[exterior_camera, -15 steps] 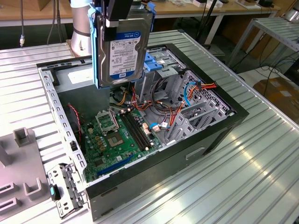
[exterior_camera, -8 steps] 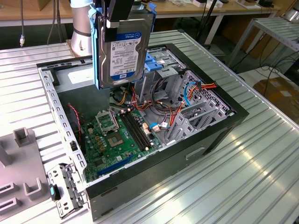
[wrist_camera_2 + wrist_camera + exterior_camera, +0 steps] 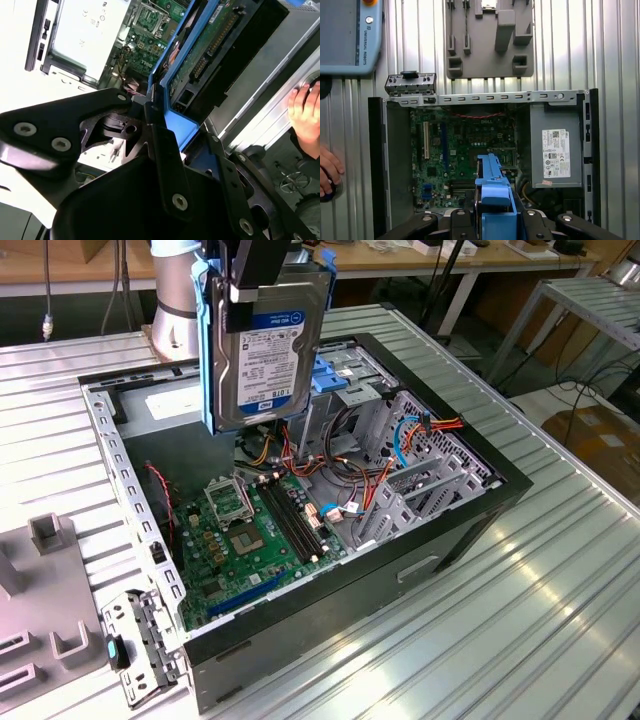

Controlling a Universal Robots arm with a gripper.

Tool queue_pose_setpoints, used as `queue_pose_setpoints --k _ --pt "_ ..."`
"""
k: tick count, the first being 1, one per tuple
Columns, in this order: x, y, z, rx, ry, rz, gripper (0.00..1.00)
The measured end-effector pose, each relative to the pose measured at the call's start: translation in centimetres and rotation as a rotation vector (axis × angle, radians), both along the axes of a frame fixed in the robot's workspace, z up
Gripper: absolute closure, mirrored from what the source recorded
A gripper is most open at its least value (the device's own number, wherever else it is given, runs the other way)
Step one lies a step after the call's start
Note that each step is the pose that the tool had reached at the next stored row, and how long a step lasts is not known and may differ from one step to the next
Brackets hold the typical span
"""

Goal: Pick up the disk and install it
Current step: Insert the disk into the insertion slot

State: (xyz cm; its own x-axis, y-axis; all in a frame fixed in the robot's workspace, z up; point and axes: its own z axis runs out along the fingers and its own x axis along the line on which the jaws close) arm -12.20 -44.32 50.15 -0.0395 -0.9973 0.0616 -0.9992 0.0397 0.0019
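Exterior view: gripper clamped tight on the flat rectangular disk, dark metal with blue plastic rails and white-blue label, held on edge above the open case on the ribbed metal table

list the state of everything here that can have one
disk, upright, held in the air above the open case, not yet installed
gripper, shut on the disk
case, lying on its side, side panel off
power supply, seated in the case
hand, resting beside the case, not touching it
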Motion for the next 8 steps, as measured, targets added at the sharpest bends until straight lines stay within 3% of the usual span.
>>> queue_pose_setpoints --k 8 --pt "0.0 -0.45 0.0 -0.0014 -0.0001 0.0 0.63"
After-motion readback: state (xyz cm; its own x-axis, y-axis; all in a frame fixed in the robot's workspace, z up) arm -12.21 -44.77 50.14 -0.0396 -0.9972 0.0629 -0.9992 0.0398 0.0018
